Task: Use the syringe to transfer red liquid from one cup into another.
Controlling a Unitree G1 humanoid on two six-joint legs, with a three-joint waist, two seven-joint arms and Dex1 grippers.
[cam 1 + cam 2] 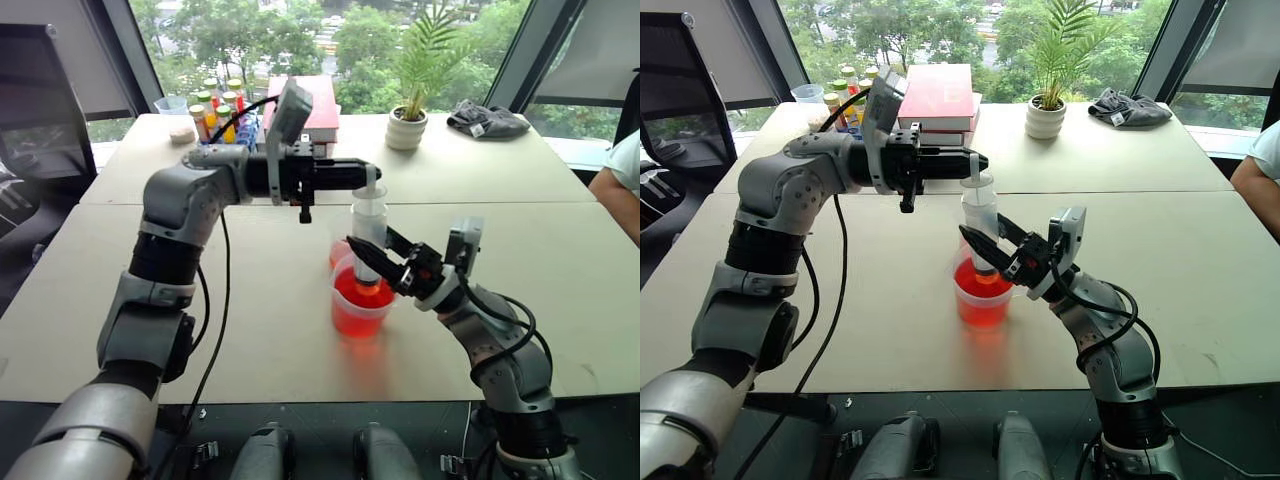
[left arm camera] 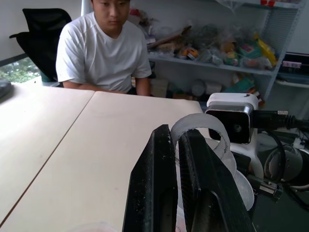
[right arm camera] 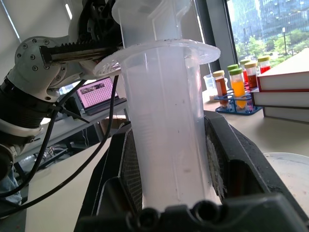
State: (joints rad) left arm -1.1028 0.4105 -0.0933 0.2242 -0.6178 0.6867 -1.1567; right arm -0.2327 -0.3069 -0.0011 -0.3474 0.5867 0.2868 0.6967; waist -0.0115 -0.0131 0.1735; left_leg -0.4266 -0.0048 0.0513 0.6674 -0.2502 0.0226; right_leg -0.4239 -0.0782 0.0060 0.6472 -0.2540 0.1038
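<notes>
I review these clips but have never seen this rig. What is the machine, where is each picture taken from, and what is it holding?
It is a two-armed humanoid robot. Two pictures come from cameras in its head, looking down over a table; the other two come from cameras on each wrist. The right gripper is shut on the barrel of a syringe, held upright with its tip in a cup of red liquid. The left gripper pinches the plunger top. A smaller cup stands just behind. Further back lie books, a rack of bottles, a potted plant and a cloth. A person sits at the table.
</notes>
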